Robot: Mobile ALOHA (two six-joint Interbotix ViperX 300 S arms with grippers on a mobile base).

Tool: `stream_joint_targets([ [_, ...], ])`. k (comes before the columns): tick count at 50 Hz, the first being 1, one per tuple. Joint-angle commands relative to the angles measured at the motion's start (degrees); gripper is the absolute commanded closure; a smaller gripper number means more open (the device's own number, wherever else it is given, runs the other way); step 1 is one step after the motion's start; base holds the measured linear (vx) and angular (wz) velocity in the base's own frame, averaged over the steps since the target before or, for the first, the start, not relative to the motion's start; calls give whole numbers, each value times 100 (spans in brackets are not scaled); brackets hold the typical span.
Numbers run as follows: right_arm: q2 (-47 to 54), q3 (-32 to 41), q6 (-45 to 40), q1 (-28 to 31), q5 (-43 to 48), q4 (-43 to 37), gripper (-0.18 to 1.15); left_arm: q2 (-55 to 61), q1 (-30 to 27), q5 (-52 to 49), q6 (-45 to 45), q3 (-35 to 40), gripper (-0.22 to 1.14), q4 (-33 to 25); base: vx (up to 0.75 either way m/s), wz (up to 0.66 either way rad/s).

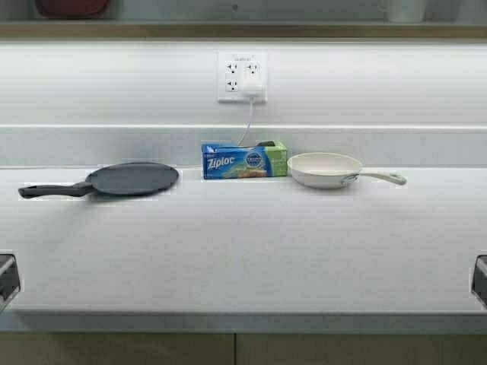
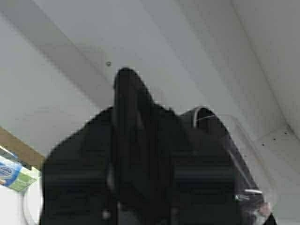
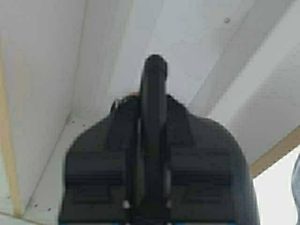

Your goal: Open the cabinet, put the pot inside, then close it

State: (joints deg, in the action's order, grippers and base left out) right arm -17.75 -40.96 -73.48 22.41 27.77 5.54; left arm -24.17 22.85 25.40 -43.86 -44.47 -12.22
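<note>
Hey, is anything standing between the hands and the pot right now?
Cannot say: no pot shows in any view. On the counter, a flat griddle, a Ziploc box and a white frying pan sit along the back wall; none is the pot.

The high view is bright and evenly lit, so strongly that the white countertop [image 1: 243, 251] and the backsplash [image 1: 114, 84] wash out almost to one flat tone. Shadows are faint: a soft grey smudge sits under the dark griddle pan [image 1: 129, 179], and a thin one under the white frying pan [image 1: 326, 169]. The print on the Ziploc box [image 1: 244, 160] is readable but soft. Fine horizontal banding runs across the pale surfaces. Both wrist views are blurrier: the left gripper [image 2: 136, 154] and the right gripper [image 3: 153, 140] fill them as dark, nearly featureless silhouettes against bright white panels, with blocky smearing along their edges.
</note>
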Motion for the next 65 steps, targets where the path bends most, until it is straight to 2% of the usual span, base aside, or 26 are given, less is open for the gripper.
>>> stream_joint_targets([
  [1, 88, 308, 439, 193, 18, 316, 90, 44, 255, 0, 606, 316, 88, 105, 8, 1],
  [19, 264, 729, 422, 193, -97, 343, 90, 167, 97, -18, 694, 519, 88, 123, 21, 4],
  [37, 1336, 2241, 404, 316, -747, 396, 90, 729, -62, -53, 729, 1134, 88, 105, 23, -8],
  [65, 1714, 2188, 413, 413, -721, 396, 90, 1292, -132, -53, 712, 1266, 88, 70, 5, 2],
])
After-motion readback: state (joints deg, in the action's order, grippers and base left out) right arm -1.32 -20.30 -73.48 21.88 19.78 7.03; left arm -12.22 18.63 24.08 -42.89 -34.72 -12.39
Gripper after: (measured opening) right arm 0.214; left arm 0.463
